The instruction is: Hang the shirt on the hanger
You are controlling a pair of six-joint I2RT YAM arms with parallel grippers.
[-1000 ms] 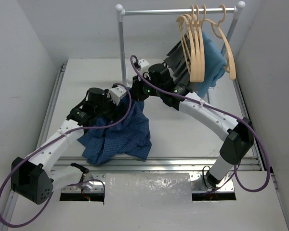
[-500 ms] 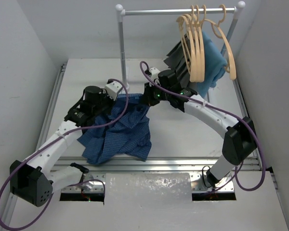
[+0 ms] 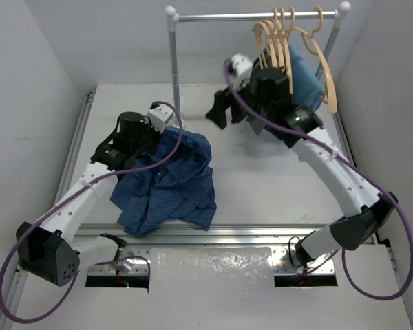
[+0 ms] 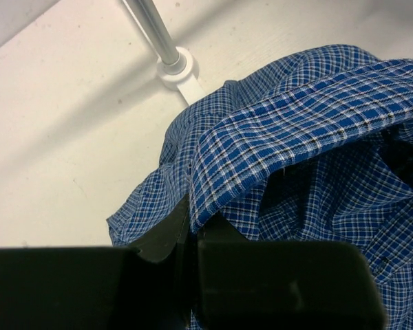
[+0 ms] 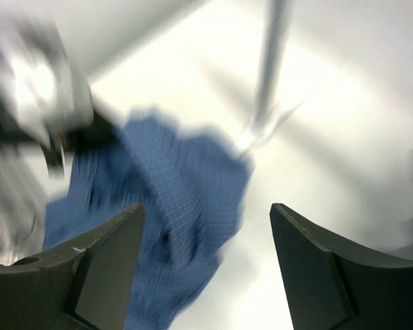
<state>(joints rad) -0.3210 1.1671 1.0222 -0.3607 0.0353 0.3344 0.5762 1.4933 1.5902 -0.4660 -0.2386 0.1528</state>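
Blue, finely checked button-up shirt (image 3: 171,184) heaped on white table (image 3: 275,189), near-left; collar fold pinched in left gripper (image 4: 191,230), jaws closed on cloth. Change vs. a sec. ago: right gripper (image 5: 205,220) has let go, jaws now wide and empty, raised toward pale tan wooden hangers (image 3: 279,69) on metal rail (image 3: 255,15). Implies handover done; hanger fetch probably next. Clearance: rack post (image 3: 173,69) just beside shirt's far edge; bare table to the right.

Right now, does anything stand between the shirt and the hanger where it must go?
Yes. The right gripper, open and empty, hangs in the air between the shirt, pinched by the left gripper, and the hangers on the rail.
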